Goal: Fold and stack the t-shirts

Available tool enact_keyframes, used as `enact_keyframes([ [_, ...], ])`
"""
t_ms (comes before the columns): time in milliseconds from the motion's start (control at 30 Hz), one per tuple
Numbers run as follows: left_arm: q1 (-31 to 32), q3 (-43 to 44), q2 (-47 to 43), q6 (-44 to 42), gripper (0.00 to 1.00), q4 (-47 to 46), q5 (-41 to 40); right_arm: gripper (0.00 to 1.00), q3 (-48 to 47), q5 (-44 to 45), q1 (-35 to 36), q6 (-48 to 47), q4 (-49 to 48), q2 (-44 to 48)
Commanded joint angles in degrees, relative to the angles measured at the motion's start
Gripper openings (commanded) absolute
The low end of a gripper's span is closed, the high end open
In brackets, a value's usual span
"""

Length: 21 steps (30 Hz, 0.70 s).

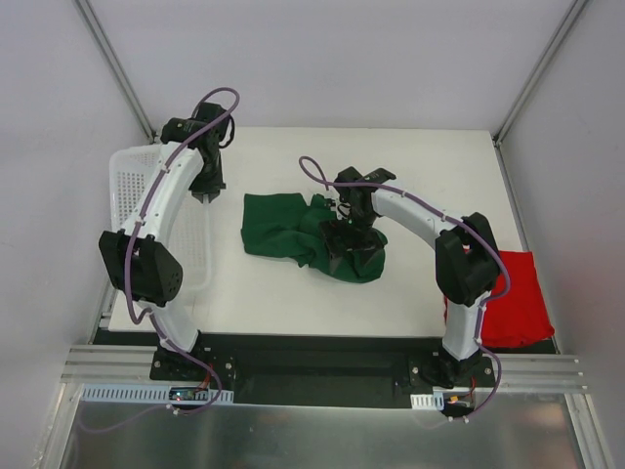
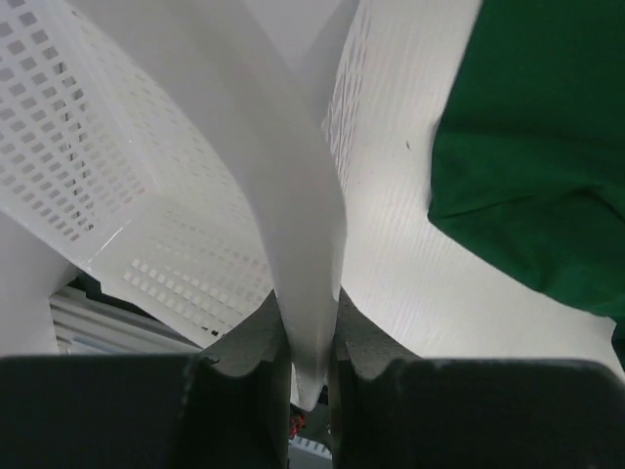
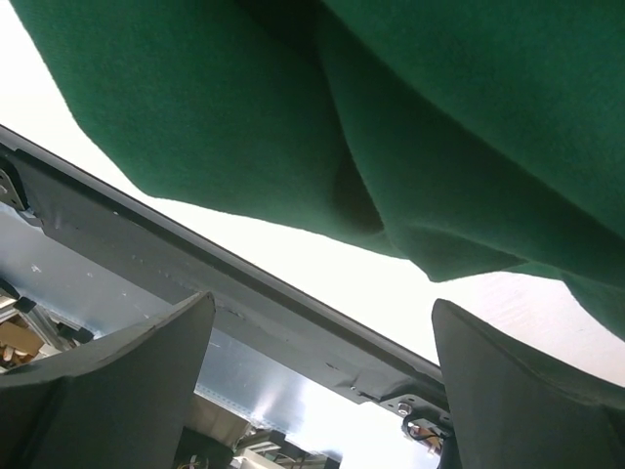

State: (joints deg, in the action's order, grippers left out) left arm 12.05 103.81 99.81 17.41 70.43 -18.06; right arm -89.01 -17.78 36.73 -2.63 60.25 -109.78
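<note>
Two shirts: red t-shirt (image 1: 513,298) looks folded at lower right, green t-shirt (image 1: 288,227) crumpled at centre. Right gripper (image 3: 320,305) gapes empty over it; left gripper (image 2: 311,366) pinches the white basket (image 1: 127,181) rim. Folding seems unstarted; next, let go of the rim.

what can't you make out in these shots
Top external: middle of the green t-shirt, under the right gripper.
Top external: part of the red t-shirt, behind the right arm.
Right wrist: green t-shirt outline, cut off by the frame.
Left wrist: most of the basket, cut off by the frame.
</note>
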Motion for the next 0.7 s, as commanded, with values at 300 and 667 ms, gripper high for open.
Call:
enact_keyframes([
  [300, 0.3, -0.4, 10.3, 5.5, 0.99, 3.7, -11.4, 0.96, 3.6, -2.0, -0.2, -0.6, 0.0, 4.4],
  [667, 0.6, -22.0, -23.1, 17.6, 0.99, 1.7, 4.0, 0.96, 2.3, -3.8, -0.2, -1.1, 0.3, 3.0],
])
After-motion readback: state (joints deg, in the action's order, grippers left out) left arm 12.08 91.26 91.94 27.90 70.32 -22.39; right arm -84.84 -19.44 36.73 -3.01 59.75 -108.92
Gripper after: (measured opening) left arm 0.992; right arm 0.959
